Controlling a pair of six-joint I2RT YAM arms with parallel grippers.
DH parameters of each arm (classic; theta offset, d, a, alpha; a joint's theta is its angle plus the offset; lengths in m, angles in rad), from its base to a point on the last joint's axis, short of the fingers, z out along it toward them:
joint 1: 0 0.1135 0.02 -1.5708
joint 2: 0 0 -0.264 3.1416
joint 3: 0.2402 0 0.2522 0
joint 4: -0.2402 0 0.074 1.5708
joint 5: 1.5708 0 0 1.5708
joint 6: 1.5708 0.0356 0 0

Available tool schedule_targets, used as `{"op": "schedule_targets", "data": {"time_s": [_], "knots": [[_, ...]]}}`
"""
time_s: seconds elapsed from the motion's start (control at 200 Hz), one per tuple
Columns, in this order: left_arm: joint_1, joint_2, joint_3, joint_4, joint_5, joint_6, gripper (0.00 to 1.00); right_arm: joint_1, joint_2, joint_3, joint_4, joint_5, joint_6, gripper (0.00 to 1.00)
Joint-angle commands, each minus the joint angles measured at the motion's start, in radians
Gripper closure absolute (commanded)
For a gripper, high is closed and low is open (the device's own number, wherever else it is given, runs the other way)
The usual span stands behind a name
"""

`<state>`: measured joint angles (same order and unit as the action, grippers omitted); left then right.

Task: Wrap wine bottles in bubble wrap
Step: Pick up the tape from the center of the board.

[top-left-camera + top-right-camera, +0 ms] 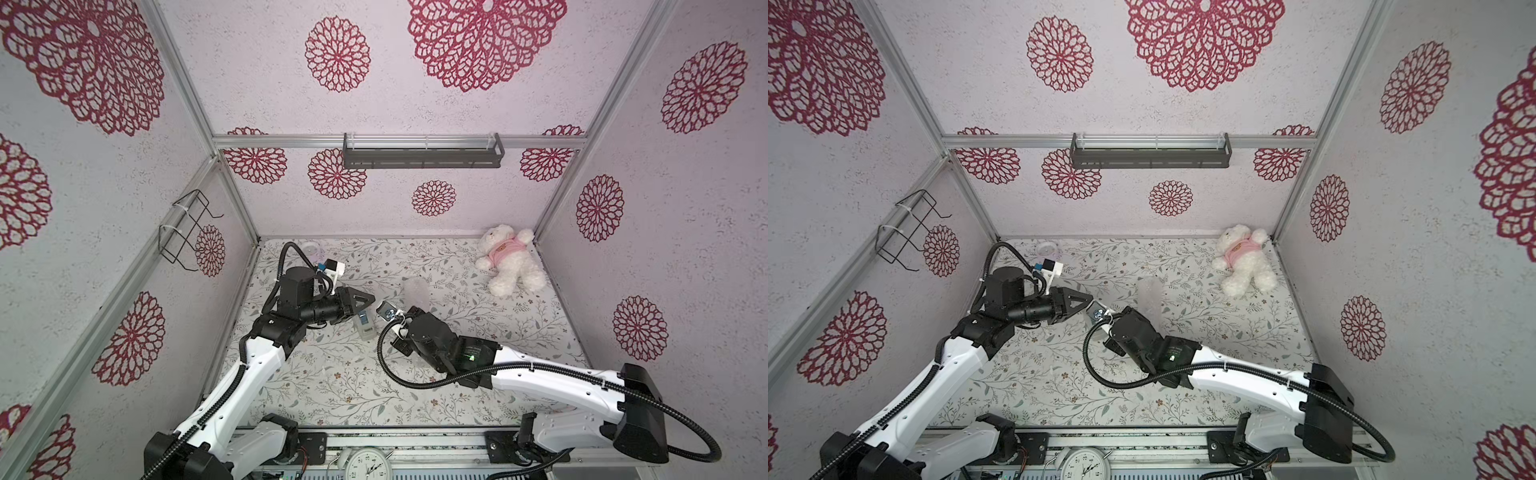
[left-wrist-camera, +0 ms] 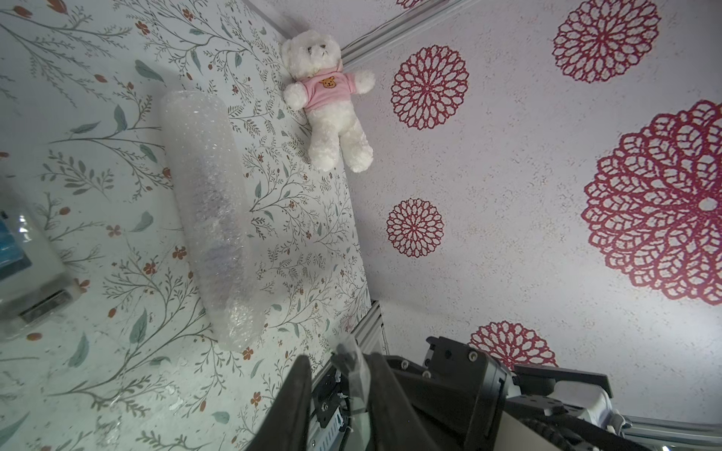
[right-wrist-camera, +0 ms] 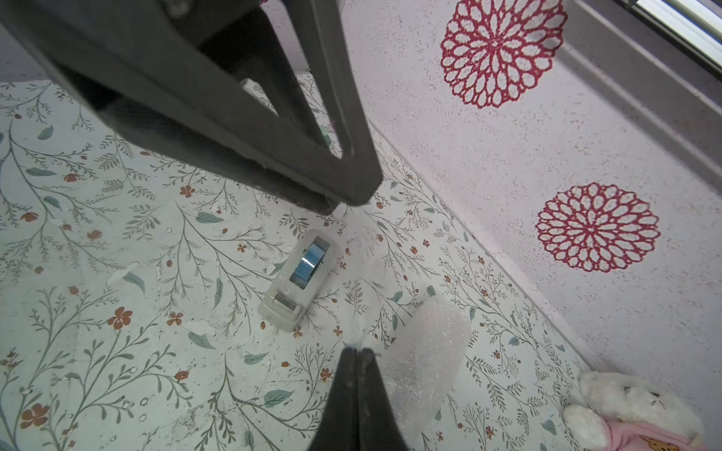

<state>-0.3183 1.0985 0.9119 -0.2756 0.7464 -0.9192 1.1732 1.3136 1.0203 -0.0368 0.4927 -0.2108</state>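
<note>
The bubble wrap [image 1: 417, 291] [image 2: 211, 218] lies on the floral table as a whitish rolled tube. A dark shade inside it is the wine bottle [image 2: 218, 242], mostly hidden by the wrap. My right gripper [image 3: 357, 351] is shut on one end of a clear tape strip [image 3: 353, 273], high above the table. The strip runs up to my left gripper [image 2: 340, 361] [image 1: 372, 298], which hovers above the table left of the tube. Its jaws stand narrowly apart around the strip's other end [image 2: 357, 371].
A white-grey tape dispenser [image 3: 301, 281] [image 1: 365, 326] with a blue roll sits below the left gripper. A white teddy bear [image 1: 511, 259] in a pink shirt lies at the back right corner. A grey shelf [image 1: 422, 156] hangs on the back wall, a wire rack [image 1: 185, 228] on the left wall.
</note>
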Motion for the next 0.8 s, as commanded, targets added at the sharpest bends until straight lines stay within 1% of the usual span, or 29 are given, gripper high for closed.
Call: {"op": "schedule_targets", "data": {"time_s": [0.0,0.13,0.155,0.175,0.195,0.215,0.265,0.3,0.345,0.39,0.54,0.625,0.706,0.796], "knots": [[-0.005,-0.001,0.024,-0.018,-0.001,0.01,0.79,0.004,-0.005,0.005,0.003,0.006,-0.013,1.0],[-0.003,-0.002,0.025,-0.03,-0.005,0.025,0.95,0.003,-0.011,0.001,0.012,0.015,-0.012,1.0],[-0.002,-0.004,0.025,-0.034,-0.005,0.03,1.0,0.003,-0.012,0.0,0.016,0.021,-0.011,1.0],[-0.001,-0.006,0.025,-0.034,-0.006,0.035,1.0,0.003,-0.015,-0.003,0.019,0.024,-0.008,0.97],[-0.001,-0.008,0.025,-0.035,-0.006,0.041,1.0,0.002,-0.017,-0.007,0.022,0.025,-0.007,0.94],[-0.001,-0.009,0.025,-0.039,-0.01,0.047,1.0,0.002,-0.019,-0.01,0.025,0.027,-0.006,0.88],[0.003,-0.019,0.024,-0.042,-0.013,0.066,1.0,0.002,-0.029,-0.019,0.033,0.035,0.002,0.63],[0.006,-0.028,0.019,-0.04,-0.021,0.079,1.0,0.002,-0.037,-0.025,0.036,0.042,0.012,0.5],[0.016,-0.043,0.009,-0.035,-0.031,0.097,1.0,0.001,-0.054,-0.037,0.04,0.053,0.027,0.39],[0.027,-0.061,-0.006,-0.028,-0.042,0.113,1.0,0.001,-0.078,-0.054,0.048,0.062,0.047,0.31],[0.069,-0.125,-0.086,0.075,-0.011,0.161,1.0,-0.014,-0.203,-0.144,0.072,0.07,0.153,0.23],[0.084,-0.156,-0.126,0.139,0.02,0.197,1.0,-0.047,-0.292,-0.205,0.072,0.051,0.255,0.2],[0.087,-0.167,-0.147,0.195,0.061,0.236,1.0,-0.107,-0.37,-0.264,0.054,0.029,0.395,0.16],[0.087,-0.176,-0.167,0.289,0.113,0.238,1.0,-0.23,-0.417,-0.305,-0.019,-0.038,0.592,0.11]]}}
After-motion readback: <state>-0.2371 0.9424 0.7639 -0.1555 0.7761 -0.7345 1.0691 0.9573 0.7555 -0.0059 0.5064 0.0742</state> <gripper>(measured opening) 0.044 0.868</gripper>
